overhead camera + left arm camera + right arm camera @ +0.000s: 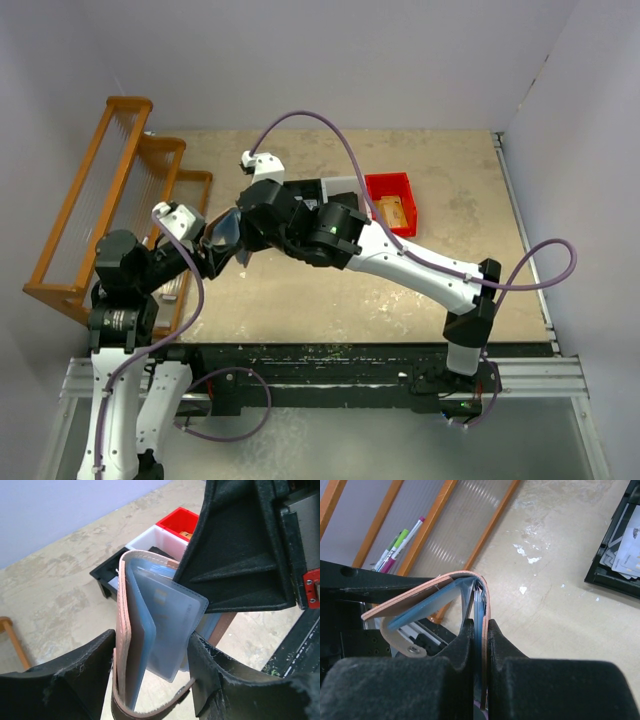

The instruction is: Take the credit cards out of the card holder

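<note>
The card holder [121, 630] is a salmon-pink bifold with a light blue lining, held in the air between both grippers. It hangs part open, with translucent blue sleeves fanned out. A pale card [161, 599] shows through one sleeve. My left gripper [152, 645] has one finger against the pink cover and the other against the sleeves and strap. My right gripper [481, 625] is shut tight on the other flap [485, 605] and its sleeves. In the top view the two grippers meet [228, 235] left of centre and the card holder is mostly hidden.
A red bin [392, 190], a white bin [155, 537] and a black bin [620, 545] with loose cards stand on the table behind. An orange wooden rack [100, 200] fills the left side, with pens [400, 545] lying in it.
</note>
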Controlling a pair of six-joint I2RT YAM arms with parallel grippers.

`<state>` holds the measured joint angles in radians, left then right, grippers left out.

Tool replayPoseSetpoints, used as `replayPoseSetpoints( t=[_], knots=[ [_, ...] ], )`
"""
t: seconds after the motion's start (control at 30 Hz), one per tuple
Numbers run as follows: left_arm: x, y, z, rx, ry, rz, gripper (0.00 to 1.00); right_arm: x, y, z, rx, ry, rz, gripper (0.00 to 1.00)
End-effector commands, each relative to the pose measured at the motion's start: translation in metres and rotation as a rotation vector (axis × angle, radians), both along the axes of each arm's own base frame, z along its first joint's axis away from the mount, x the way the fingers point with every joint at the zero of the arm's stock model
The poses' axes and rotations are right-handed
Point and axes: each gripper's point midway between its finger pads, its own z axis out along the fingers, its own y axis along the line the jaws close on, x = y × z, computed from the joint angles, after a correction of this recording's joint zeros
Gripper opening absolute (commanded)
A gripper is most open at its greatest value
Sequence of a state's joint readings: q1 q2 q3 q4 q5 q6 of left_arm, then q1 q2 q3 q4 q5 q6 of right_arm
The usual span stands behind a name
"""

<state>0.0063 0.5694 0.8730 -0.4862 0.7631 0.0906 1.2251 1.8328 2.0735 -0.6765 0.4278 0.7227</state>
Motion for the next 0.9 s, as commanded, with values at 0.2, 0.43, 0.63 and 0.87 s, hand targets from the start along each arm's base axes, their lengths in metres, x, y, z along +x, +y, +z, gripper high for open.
replayPoseSetpoints(
  t=[0.2,0.43,0.63,0.87],
  knots=[
    [0.0,0.019,0.026,0.054,-0.09,0.116,0.61,-0.012,-0.015,0.035,0.089,-0.037,0.006,0.0],
    [-0.018,0.015,0.036,0.071,-0.103,0.085,0.63,-0.021,-0.026,0.033,0.079,-0.028,0.035,0.0],
    [-0.018,0.016,0.036,0.068,-0.088,0.088,0.6,-0.034,-0.028,0.042,0.126,-0.018,0.1,0.0],
    [-0.019,0.011,0.044,0.026,-0.053,0.071,0.56,-0.056,-0.027,0.056,0.201,-0.052,0.257,0.0]
  ],
)
